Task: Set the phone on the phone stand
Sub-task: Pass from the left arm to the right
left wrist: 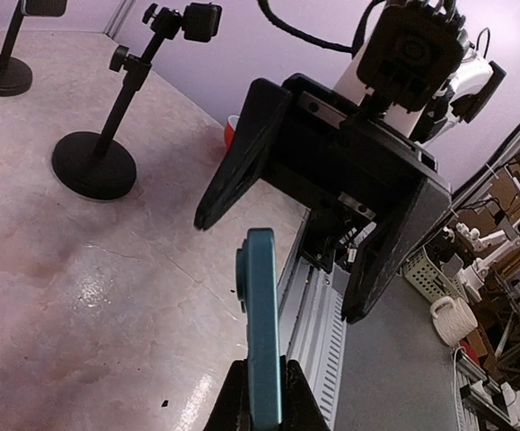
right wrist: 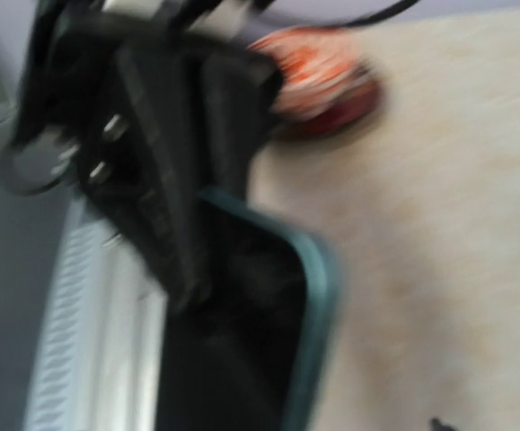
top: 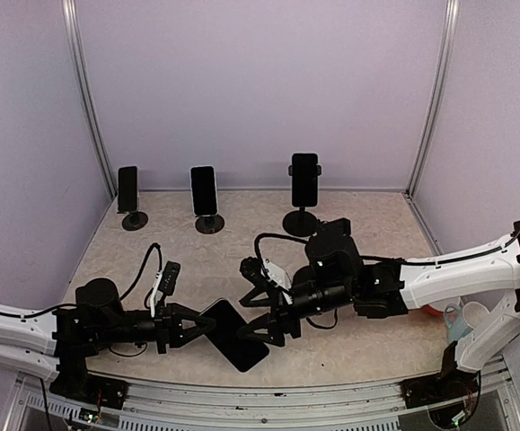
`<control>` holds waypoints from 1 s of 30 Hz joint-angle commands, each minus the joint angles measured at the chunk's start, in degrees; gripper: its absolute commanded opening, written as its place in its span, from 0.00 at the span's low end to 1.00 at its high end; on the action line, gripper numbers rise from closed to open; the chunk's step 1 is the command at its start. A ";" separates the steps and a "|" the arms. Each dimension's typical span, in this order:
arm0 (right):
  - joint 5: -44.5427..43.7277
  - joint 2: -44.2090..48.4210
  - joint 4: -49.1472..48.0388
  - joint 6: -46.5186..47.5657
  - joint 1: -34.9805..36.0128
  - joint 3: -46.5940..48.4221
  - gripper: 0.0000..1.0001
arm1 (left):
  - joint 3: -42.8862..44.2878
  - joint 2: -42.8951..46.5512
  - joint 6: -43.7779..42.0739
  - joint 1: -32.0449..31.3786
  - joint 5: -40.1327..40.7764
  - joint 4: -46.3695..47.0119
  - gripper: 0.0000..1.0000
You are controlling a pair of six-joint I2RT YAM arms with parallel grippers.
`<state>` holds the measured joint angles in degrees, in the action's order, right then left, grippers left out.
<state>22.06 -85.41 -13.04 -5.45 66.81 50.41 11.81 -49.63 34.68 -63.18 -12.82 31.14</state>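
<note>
Left gripper (top: 202,325) is clamped on the phone (top: 234,337), a dark handset in a teal case. It's pinched at one end, over the near-centre of the table (top: 376,224), just ahead of the front rail. From the left wrist cam the phone (left wrist: 261,323) shows edge-on, standing up out of the left fingers (left wrist: 233,406), which press on both faces. Right gripper (top: 264,321) is wide open and facing the left one. Its two black fingers (left wrist: 242,153) splay either side of the phone's free end with a visible gap, so no contact that I can see. Right wrist cam is motion-blurred: the teal-edged phone (right wrist: 273,341) is readable, plus black gripper hardware above it, nothing finer. Three phone stands (top: 303,220) sit in a row along the back wall, well apart from the phone. Each has a dark upright slab on top; can't tell if the rightmost is a handset or just the cradle. A red-orange object (top: 430,311) is at the right edge, behind the right arm.
</note>
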 commanded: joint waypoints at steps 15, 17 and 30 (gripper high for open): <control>19.95 -8.07 6.18 -1.40 -0.11 4.84 0.19 | 6.60 -4.32 -6.02 -3.52 -1.18 -0.73 0.00; 19.70 -8.55 6.24 -1.25 -0.10 4.96 0.12 | 6.57 -4.50 -6.00 -3.56 -1.03 -0.64 0.00; 17.10 -8.21 4.82 -1.06 -0.91 3.98 0.00 | 5.94 -4.69 -5.99 -3.61 -1.01 0.54 0.41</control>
<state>40.53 -94.30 -5.98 -7.16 66.24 53.87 15.94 -54.39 27.94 -66.92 -14.50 28.84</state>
